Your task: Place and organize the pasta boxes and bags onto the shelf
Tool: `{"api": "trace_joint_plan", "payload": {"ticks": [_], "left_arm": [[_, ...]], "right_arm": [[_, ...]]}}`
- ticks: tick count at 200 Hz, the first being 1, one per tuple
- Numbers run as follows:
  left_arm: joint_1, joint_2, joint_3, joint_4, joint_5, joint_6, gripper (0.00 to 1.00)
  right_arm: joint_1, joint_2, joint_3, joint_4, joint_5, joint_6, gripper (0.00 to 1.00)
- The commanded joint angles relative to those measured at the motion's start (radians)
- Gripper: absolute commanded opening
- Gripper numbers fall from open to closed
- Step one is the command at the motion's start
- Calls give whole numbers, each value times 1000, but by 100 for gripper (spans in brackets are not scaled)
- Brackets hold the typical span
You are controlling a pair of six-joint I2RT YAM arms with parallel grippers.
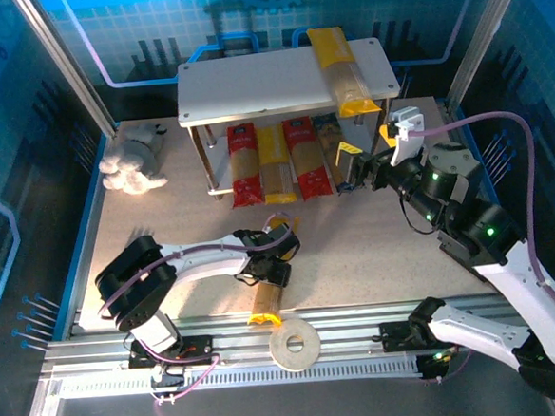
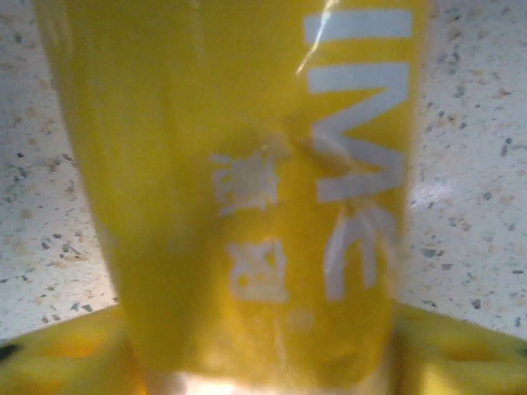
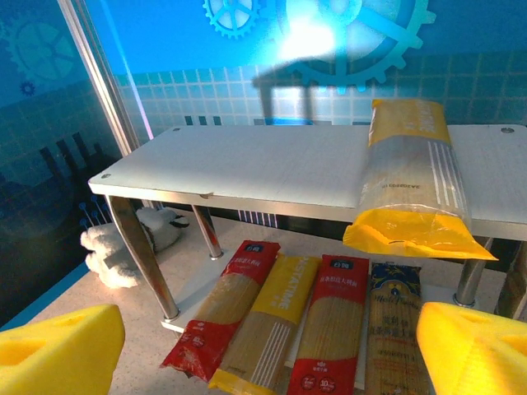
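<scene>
Nearest the front rail, a yellow spaghetti pack [image 1: 267, 296] flat on the speckled table [image 1: 376, 249], white lettering across its wrapper, straddled by the left gripper [image 1: 274, 263] on a low, bent arm; clamped or just loose around it, impossible to tell. Farther right, the right gripper [image 3: 272, 337] held level, jaws spread wide and empty, facing the shelf [image 1: 250, 91]. On the lower board, four packs [image 1: 274, 161] side by side. Up top, a yellow-ended pack [image 1: 341, 70] overhanging the front edge, with bare board to its left.
</scene>
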Motion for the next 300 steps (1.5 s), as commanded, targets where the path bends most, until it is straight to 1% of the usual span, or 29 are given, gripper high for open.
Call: {"api": "trace_joint_plan", "payload": {"ticks": [1,20,28,30,41,44,47,53,56,59,96,128,158,181,199,224,248,271,288,300], "left_arm": [[-6,29,-2,10,76,17,54],[-7,15,4,-11,88,33,53],[-7,7,9,-24,93,44,49],[-8,4,10,-27,94,47,46],[-7,-15,17,-47,90,63,22],[-6,-22,18,-53,86,65,18],[-7,-30,17,-54,82,70,12],[-7,-48,15,-54,76,78,9],[-6,-57,15,-55,73,80,5],[-7,-67,14,-56,67,81,4],[-7,-160,54,-127,40,108,4],[-6,-241,141,-252,83,137,4],[-3,-369,257,-369,123,171,4],[46,-462,370,-415,140,201,5],[98,-494,469,-420,165,237,6],[169,-473,602,-363,178,299,6],[207,-413,720,-255,141,363,6],[250,-315,840,-139,141,402,6],[274,-219,955,-107,103,428,5],[294,-143,1030,-82,96,430,5]], "right_arm": [[12,-1,-7,49,21,-9,93],[12,1,-7,53,21,-7,93],[12,2,-7,52,22,-7,93],[12,3,-7,52,22,-7,93],[12,4,-7,53,23,-6,93],[12,4,-7,53,24,-6,93],[12,4,-8,53,23,-5,93],[11,3,-8,54,23,-4,93],[12,4,-8,54,23,-4,93],[11,3,-10,56,22,-4,93],[12,3,-7,52,25,-5,94],[12,0,-2,46,36,-12,94],[12,-5,-2,39,71,-31,94],[11,8,0,14,112,-48,94],[10,22,8,-13,127,-50,94],[11,28,7,-11,123,-49,94],[10,26,3,5,115,-45,94],[10,36,7,-3,103,-48,94],[10,45,7,-14,94,-44,94],[10,46,-4,-11,74,-34,94]]}}
